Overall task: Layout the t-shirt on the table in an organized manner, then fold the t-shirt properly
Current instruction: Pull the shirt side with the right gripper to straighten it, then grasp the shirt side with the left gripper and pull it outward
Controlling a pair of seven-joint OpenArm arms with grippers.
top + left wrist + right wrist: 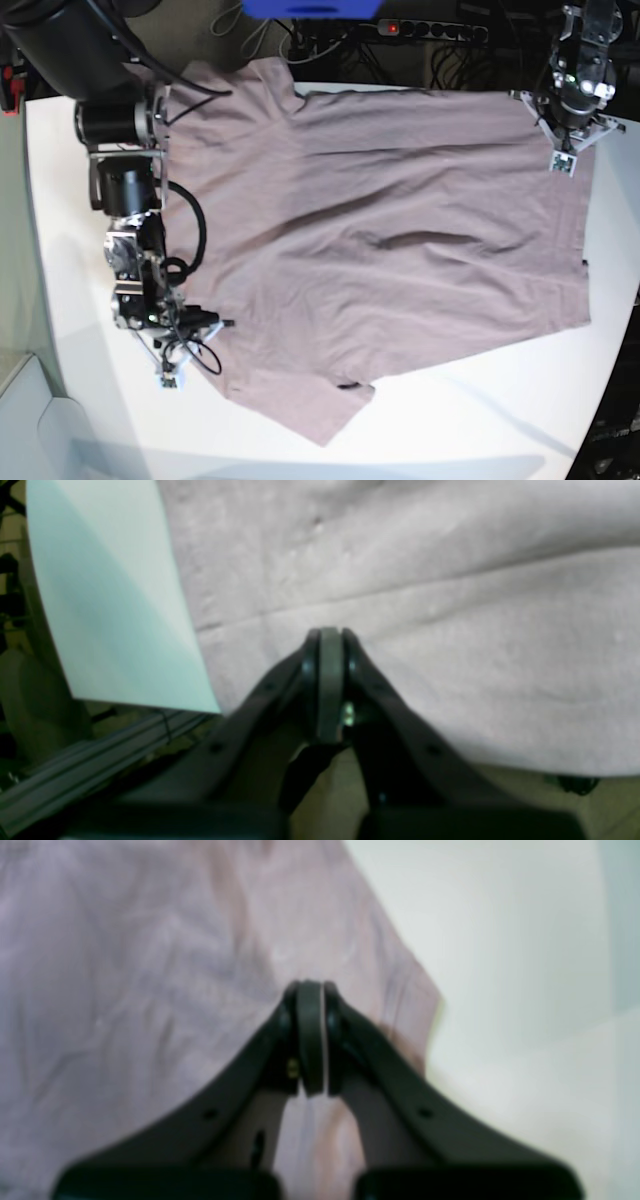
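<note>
The right gripper (168,380) is seen at the left of the base view, jaws closed, nothing visibly held; the t-shirt (390,240) is spread across the table (480,410); the left gripper (563,165), jaws pressed together, is poised at its far-right edge.

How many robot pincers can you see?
2. The left pincer sits at the top right of the dusty mauve cotton t-shirt; the right pincer sits at its lower left edge. Both look closed.
</note>
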